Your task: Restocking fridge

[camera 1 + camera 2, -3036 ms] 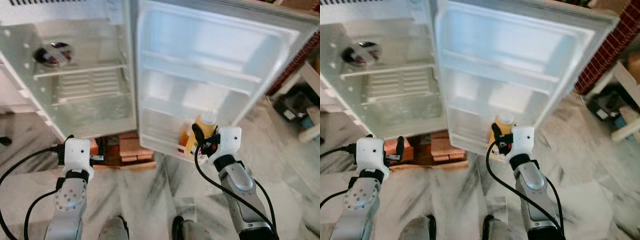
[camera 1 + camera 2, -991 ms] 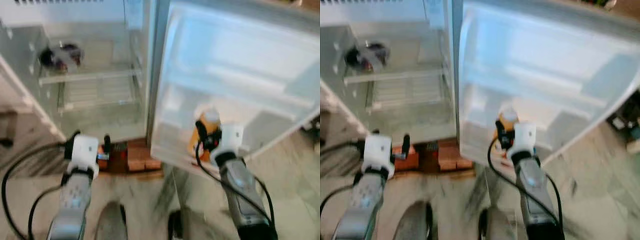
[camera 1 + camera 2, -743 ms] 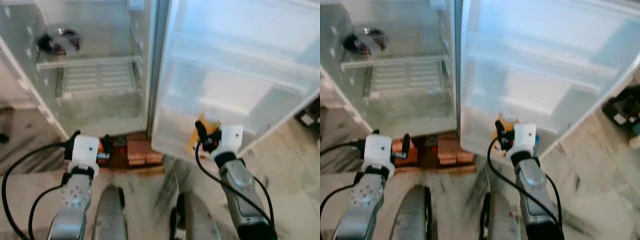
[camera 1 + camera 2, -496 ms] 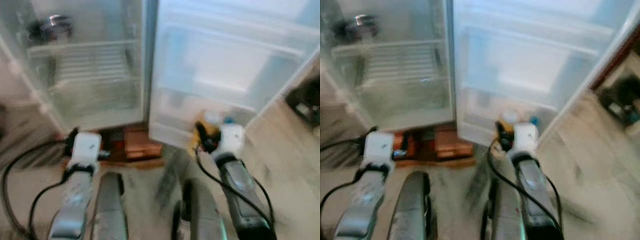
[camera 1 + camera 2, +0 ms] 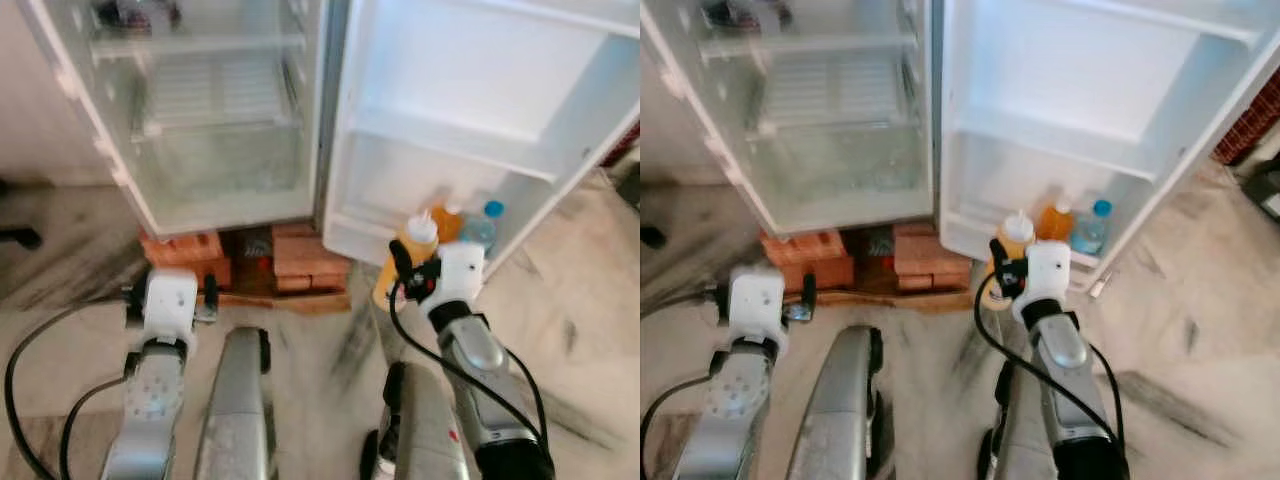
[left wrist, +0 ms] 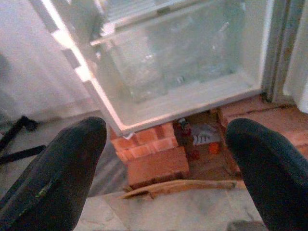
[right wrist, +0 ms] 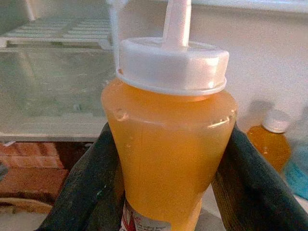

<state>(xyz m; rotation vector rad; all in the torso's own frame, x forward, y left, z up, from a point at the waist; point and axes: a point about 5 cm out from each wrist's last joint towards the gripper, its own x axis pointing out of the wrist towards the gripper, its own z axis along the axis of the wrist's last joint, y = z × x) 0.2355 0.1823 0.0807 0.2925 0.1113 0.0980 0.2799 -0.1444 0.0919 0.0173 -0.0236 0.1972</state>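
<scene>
An orange squeeze bottle (image 7: 169, 144) with a white nozzle cap is held upright by my right gripper (image 5: 398, 272), which is shut on its body, one black finger (image 7: 89, 180) on each side. The bottle (image 5: 410, 260) hangs in front of the open fridge door (image 5: 480, 90), just outside the low door bin (image 5: 1080, 262). That bin holds an orange bottle (image 5: 448, 222) and a blue-capped bottle (image 5: 484, 226). My left gripper (image 6: 163, 168) is open and empty, low in front of the fridge body (image 5: 215, 150).
The fridge stands on red bricks (image 5: 186, 250) with a wooden strip on the marble floor. Glass shelves sit inside, with a dark item (image 5: 135, 12) on the top one. My silver legs (image 5: 235, 400) show below. A dark object (image 5: 20, 237) lies at far left.
The whole picture has shifted: the fridge now sits higher and nearer, and the two bottles in the door bin have come into view. The right gripper still holds the orange bottle.
</scene>
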